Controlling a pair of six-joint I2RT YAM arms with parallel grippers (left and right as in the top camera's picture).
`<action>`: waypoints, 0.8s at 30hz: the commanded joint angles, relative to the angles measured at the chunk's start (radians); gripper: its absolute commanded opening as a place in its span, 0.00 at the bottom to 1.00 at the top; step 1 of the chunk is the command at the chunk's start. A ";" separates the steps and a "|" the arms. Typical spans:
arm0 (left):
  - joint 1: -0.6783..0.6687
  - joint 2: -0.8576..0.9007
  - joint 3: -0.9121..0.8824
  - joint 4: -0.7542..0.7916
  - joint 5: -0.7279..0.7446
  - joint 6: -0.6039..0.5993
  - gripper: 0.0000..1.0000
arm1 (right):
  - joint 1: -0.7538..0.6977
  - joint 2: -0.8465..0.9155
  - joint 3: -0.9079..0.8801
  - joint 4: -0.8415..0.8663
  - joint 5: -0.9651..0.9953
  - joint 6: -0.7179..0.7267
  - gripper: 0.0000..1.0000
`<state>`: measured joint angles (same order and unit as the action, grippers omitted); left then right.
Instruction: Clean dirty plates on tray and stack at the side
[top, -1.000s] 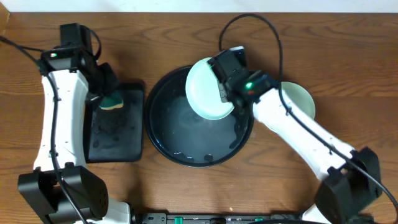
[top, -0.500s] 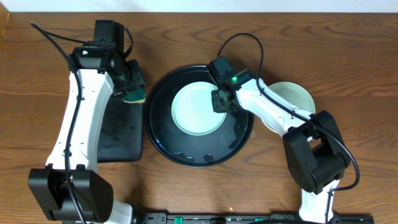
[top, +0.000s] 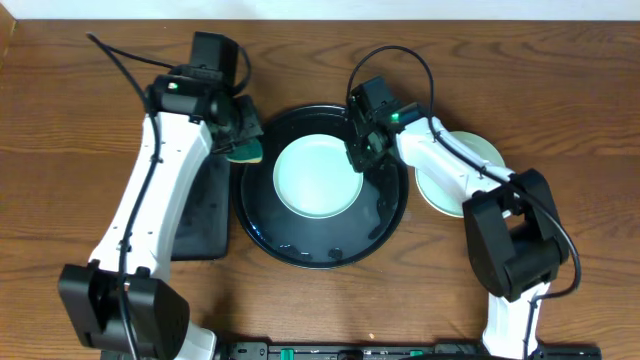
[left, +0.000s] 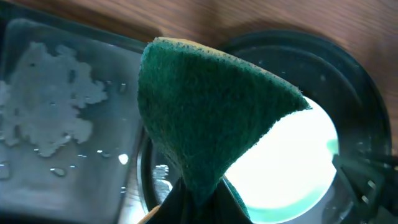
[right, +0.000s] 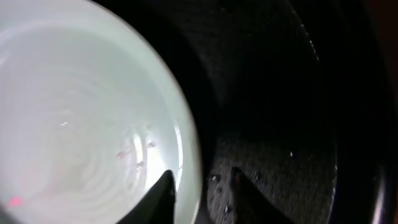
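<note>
The left gripper is clamped on the green sponge, poised over the tray's left rim. The right gripper has its fingers apart, astride the right edge of the 1 aqua plate lying at the tray's centre. Nothing pins that plate on the wet tray, so scrubbing could skid it, and the parted fingers could snag its rim.

Dk brown wood-grain tabletop; pale strip at far edge.
</note>
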<state>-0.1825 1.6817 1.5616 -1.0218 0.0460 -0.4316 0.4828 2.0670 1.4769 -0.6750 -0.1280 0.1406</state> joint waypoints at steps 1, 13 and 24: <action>-0.028 0.047 -0.006 0.002 -0.005 -0.061 0.07 | -0.014 0.036 0.000 0.012 -0.051 -0.034 0.22; -0.146 0.165 -0.010 0.013 -0.006 -0.190 0.07 | -0.043 0.066 0.000 0.031 -0.082 0.069 0.01; -0.277 0.284 -0.093 0.129 -0.055 -0.398 0.07 | -0.055 0.066 0.000 0.019 -0.082 0.069 0.01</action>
<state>-0.4282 1.9495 1.5097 -0.9150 0.0444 -0.7235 0.4454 2.1162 1.4769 -0.6502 -0.2295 0.1940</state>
